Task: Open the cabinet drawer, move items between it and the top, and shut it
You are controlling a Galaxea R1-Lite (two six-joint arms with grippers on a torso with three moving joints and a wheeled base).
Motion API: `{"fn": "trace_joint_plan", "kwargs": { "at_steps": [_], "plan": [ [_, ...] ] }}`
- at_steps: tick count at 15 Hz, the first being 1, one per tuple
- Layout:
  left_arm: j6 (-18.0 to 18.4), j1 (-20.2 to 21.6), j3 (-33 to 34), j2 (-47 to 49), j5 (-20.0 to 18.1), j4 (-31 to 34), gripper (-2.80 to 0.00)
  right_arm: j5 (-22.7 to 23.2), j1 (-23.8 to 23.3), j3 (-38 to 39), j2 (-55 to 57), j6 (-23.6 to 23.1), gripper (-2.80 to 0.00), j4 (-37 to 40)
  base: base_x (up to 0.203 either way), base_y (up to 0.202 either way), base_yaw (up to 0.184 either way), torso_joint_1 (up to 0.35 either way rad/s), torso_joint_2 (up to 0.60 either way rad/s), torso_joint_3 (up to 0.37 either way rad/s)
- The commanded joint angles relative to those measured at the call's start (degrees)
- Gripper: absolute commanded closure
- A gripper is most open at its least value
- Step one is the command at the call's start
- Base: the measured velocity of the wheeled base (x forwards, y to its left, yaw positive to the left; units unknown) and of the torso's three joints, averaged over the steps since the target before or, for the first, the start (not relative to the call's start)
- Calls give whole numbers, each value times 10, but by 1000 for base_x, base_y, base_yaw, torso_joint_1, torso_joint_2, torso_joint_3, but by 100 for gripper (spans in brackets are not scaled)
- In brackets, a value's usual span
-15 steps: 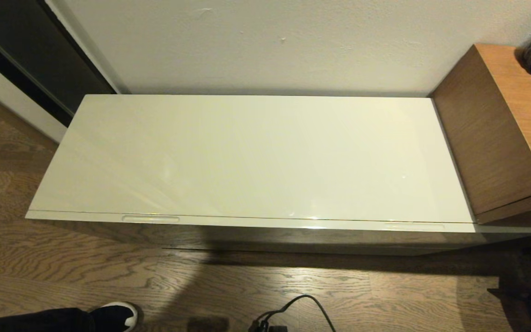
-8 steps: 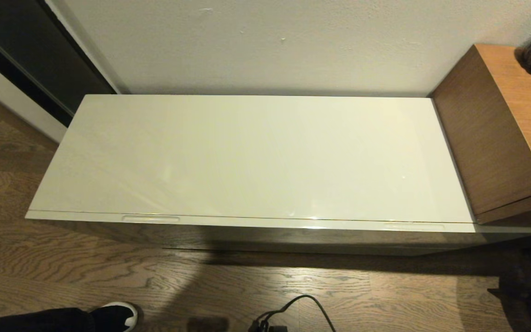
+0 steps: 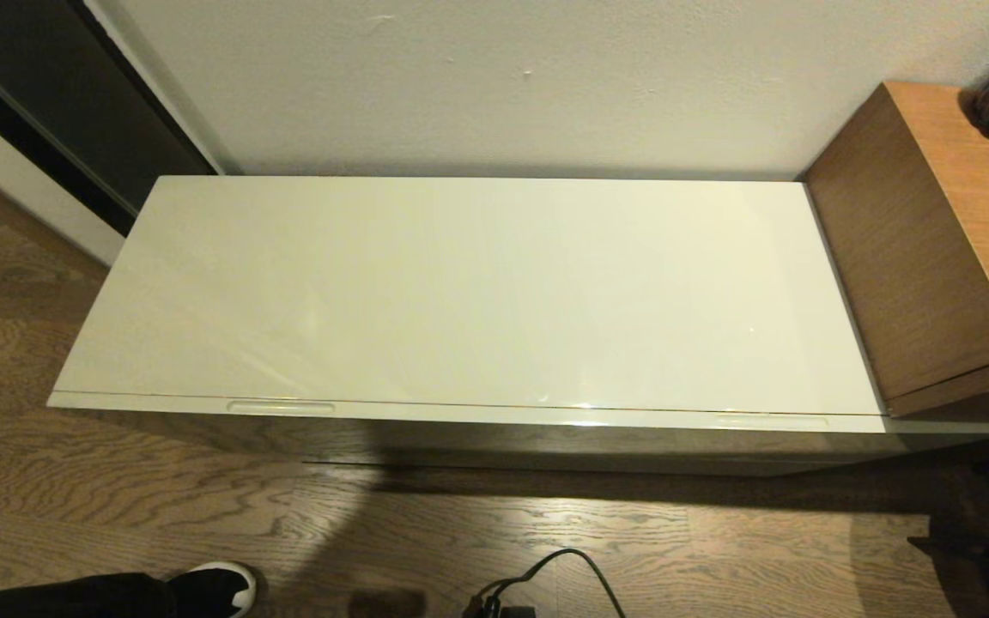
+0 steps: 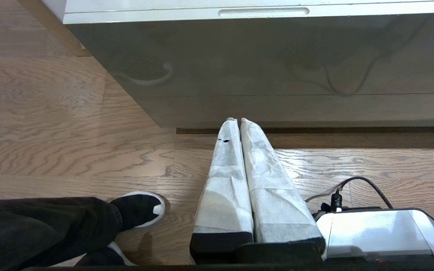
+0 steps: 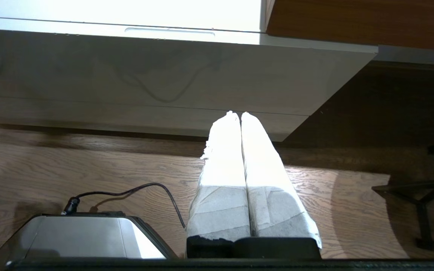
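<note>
Here, glossy cream top [image 3: 477, 292], grained wood floor [image 3: 117, 498]

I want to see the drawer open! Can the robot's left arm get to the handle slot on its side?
Probably yes. The left gripper hangs shut below the cabinet drawer, and nothing stands between it and the left handle slot. It must rise first.

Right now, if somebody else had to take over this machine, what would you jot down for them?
Left gripper: shut, empty, hanging low over the floor in front of the cabinet.
Right gripper: shut, empty, likewise near the cabinet's right end.
Cabinet drawer: closed, both handle slots untouched.
Top: no items visible on it.
Done: nothing.
Left: open the drawer, move the items between it and the top, close it.
</note>
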Motion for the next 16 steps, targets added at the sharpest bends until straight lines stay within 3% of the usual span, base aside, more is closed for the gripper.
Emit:
{"fn": "trace_joint_plan", "kwargs": {
  "at_steps": [1,16],
  "plan": [
    [0,0,0,1,0,0,0,0,0,1,1,0,0,0,0,0,0,0,0,0],
    [0,0,0,1,0,0,0,0,0,1,1,0,0,0,0,0,0,0,0,0]
  ]
}}
